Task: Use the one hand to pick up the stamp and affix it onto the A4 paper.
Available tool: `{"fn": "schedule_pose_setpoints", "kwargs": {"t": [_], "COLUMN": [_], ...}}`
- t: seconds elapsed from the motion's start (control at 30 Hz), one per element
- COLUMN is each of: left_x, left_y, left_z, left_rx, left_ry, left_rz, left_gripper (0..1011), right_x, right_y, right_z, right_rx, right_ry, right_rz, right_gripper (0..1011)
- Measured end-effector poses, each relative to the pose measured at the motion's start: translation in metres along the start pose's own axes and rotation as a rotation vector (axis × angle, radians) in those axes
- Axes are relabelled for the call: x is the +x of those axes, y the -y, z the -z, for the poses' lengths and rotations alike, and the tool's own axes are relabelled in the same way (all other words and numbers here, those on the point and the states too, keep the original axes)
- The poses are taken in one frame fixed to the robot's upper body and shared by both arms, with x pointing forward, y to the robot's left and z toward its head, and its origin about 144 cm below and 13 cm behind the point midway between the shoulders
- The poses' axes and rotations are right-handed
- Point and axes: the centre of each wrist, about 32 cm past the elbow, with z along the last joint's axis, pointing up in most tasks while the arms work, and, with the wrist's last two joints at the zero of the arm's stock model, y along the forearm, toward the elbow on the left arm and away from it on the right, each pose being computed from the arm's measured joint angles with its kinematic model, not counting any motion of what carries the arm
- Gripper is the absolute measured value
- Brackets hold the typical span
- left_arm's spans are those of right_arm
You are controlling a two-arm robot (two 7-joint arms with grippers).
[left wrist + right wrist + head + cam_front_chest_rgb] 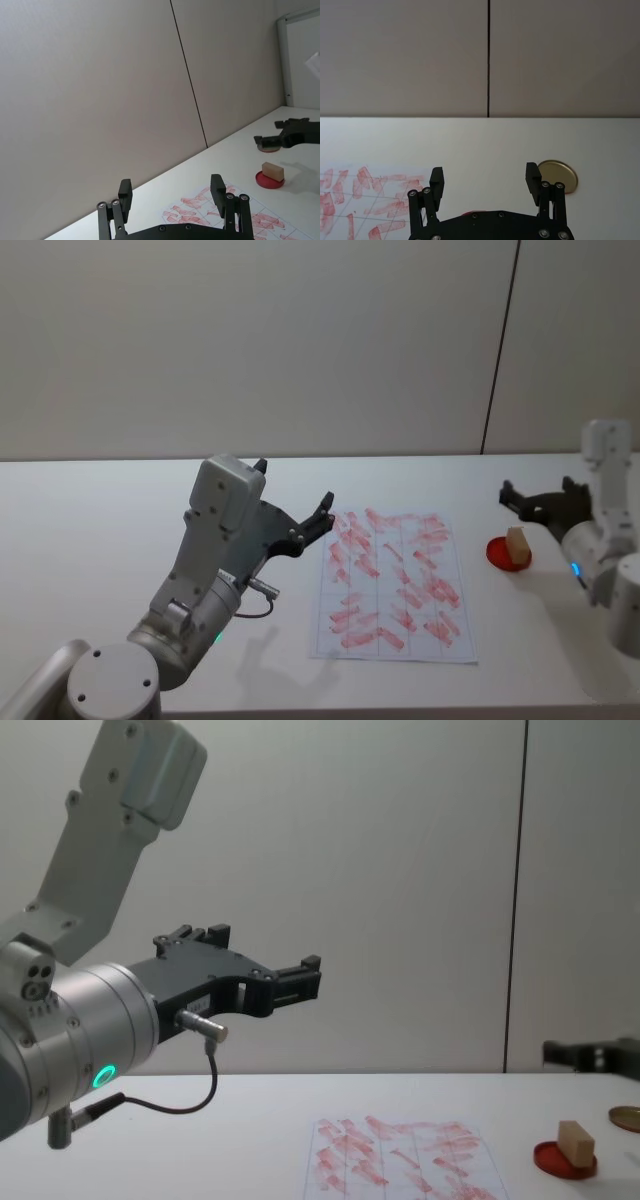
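Your right pincer [535, 498] hangs just behind the red ink pad [509, 554], above the white worktop [120, 530]. Its two black fingers are spread wide and hold nothing. In the right wrist view the fingertips [436, 176] stand well apart, with bare worktop between them. A blue light shows on that wrist, on the far side of the ink pad from the A4 paper [394, 585].

You find the stamp [516, 547], a small tan wooden block, standing on the ink pad. It is touching the pad and is clear of both pincers. In the chest view the stamp [576, 1143] leans a little on the pad [565, 1160].

The ink pad lies just beside the A4 paper, off the sheet's edge nearest your right arm. The paper lies flat on the worktop, with a faint grid and many red smudged stamp marks across it.

A small gold disc [559, 177] lies on the worktop behind the ink pad, near the right pincer; whether it touches it, you cannot tell.

Your left pincer [300, 512] is raised above the worktop on the side of the paper opposite the ink pad. Its fingers [218, 189] are spread wide and empty. A green light glows on the left wrist, and a thin cable loops beneath it.
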Motion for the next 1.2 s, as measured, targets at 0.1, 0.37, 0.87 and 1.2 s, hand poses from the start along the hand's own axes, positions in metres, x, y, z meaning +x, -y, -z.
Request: {"fn": "schedule_pose_setpoints", "kwargs": {"t": [0.1,0.37,0.87,1.2], "left_x": [0.000,0.000,0.000,0.000], "left_y": [0.000,0.000,0.000,0.000], "left_z": [0.000,0.000,0.000,0.000], "left_rx": [0.000,0.000,0.000,0.000], "left_ry": [0.000,0.000,0.000,0.000], "left_rz": [0.000,0.000,0.000,0.000], "left_gripper": [993,993,993,993], "right_x": [0.005,0.014,0.024,0.025], "right_y": [0.014,0.047,0.100,0.114], "right_z": [-0.003,-0.009,-0.017,-0.020], "right_rx": [0.040,0.134,0.277,0.311], "right_ry": [-0.013,-0.026,-0.002,0.008], "right_rz": [0.003,0.004,-0.005,-0.010], "right_gripper": [1003,1003,1003,1003]}}
